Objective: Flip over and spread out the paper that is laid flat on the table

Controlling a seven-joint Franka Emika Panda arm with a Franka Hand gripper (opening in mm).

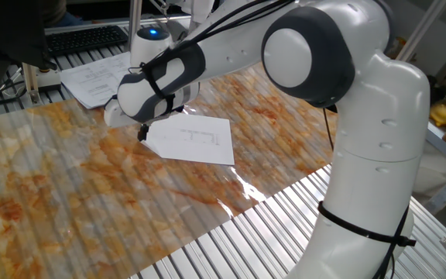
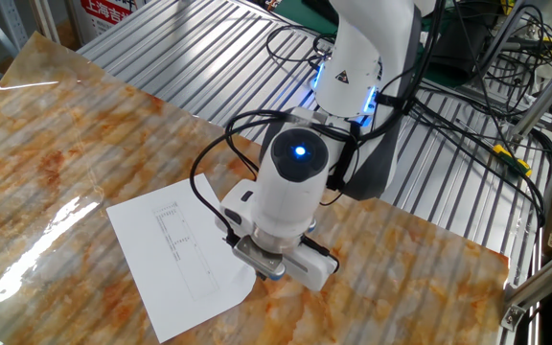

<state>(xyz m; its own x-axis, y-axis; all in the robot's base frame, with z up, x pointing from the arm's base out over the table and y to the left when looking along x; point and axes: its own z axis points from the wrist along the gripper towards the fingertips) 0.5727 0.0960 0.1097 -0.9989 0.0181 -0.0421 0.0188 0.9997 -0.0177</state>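
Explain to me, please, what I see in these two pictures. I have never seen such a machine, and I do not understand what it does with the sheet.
The big white machine is a robot arm with a small two-finger gripper at its end. Both pictures show the same moment from two fixed cameras on different sides of the table.

The table is made of metal slats and covered by a glossy orange-and-grey marbled sheet. On it lies the paper, one thin white sheet with small faint print facing up. It lies flat in both views, except for one folded corner.

The gripper is low at one corner of the paper. Its fingertips are dark and small in one view and hidden under the arm in the other, so I cannot tell whether it grips the corner.

Behind, a separate stack of printed papers lies near a keyboard.
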